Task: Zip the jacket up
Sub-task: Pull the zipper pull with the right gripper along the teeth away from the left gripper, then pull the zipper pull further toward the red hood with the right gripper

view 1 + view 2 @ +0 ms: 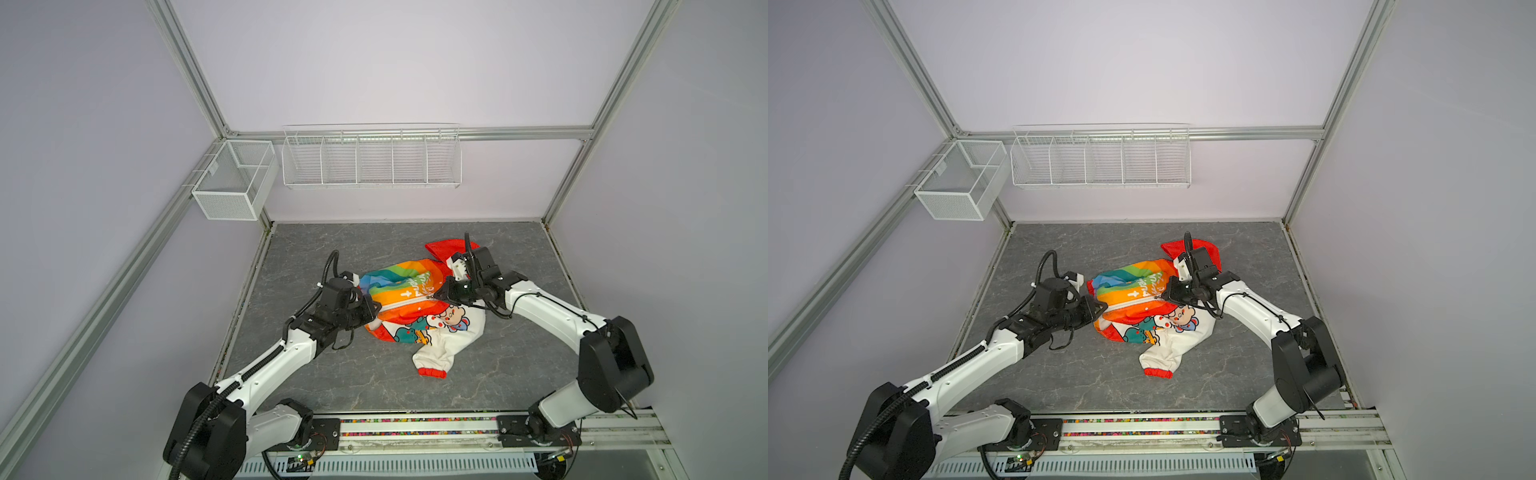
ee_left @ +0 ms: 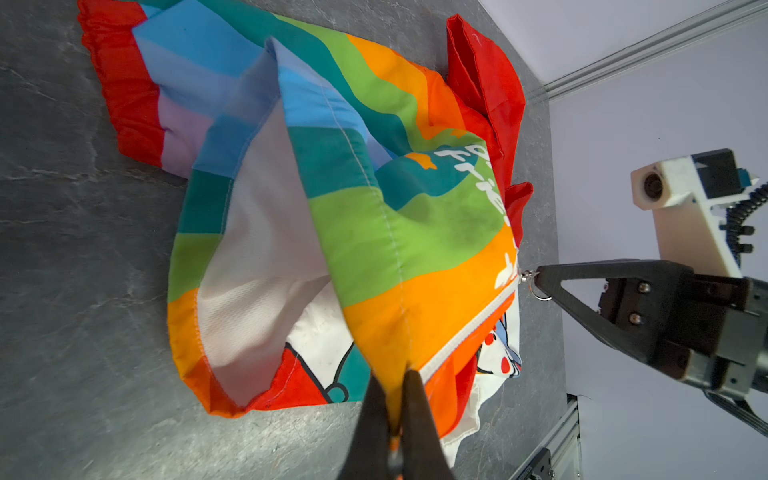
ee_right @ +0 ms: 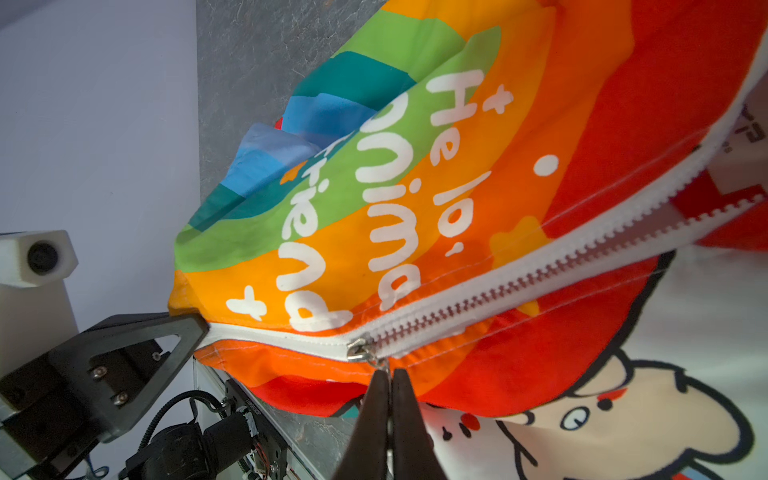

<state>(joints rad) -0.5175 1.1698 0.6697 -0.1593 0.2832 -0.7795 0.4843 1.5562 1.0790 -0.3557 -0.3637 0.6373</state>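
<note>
The rainbow-striped jacket (image 1: 399,297) (image 1: 1133,297) lies crumpled in the middle of the grey table, stretched between both grippers. My left gripper (image 1: 376,311) (image 2: 392,374) is shut on the orange hem at the zipper's lower end. My right gripper (image 1: 434,296) (image 3: 390,372) is shut on the metal pull under the zipper slider (image 3: 359,347). From hem to slider the white zipper (image 3: 282,338) looks closed. Past the slider the two tooth rows run side by side, then spread apart. The white cartoon-printed outer front lies below the zipper.
The red hood (image 1: 444,249) lies behind my right wrist. A white sleeve with a red cuff (image 1: 432,372) trails toward the front. A wire rack (image 1: 371,160) hangs on the back wall and a mesh box (image 1: 232,178) on the left wall. The arms' rail (image 1: 415,428) runs along the front.
</note>
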